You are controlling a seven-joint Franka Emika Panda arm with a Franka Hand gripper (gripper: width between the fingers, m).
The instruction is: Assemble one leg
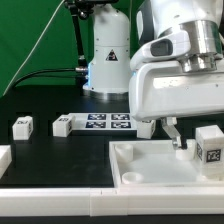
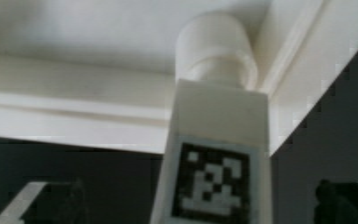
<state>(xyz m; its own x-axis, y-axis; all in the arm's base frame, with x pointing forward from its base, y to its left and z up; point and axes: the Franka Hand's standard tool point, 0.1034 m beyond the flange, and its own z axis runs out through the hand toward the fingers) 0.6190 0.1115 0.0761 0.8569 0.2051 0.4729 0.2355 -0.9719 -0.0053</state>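
A leg (image 1: 210, 143), a small white block with a black-and-white tag, stands at the corner of the white tray-like piece (image 1: 150, 165) on the exterior view's right. In the wrist view the leg (image 2: 215, 150) has its round end (image 2: 211, 50) set at the tray's corner (image 2: 87, 80). My gripper (image 1: 178, 138) hangs just beside the leg, over the tray. In the wrist view the gripper (image 2: 186, 200) is open, with its fingers (image 2: 350, 197) far apart on either side of the leg and not touching it.
Two more legs (image 1: 22, 126) (image 1: 62, 126) lie on the black table at the exterior view's left. The marker board (image 1: 108, 122) lies behind the tray. Another white part (image 1: 3, 157) shows at the left edge. The robot base (image 1: 108, 55) stands at the back.
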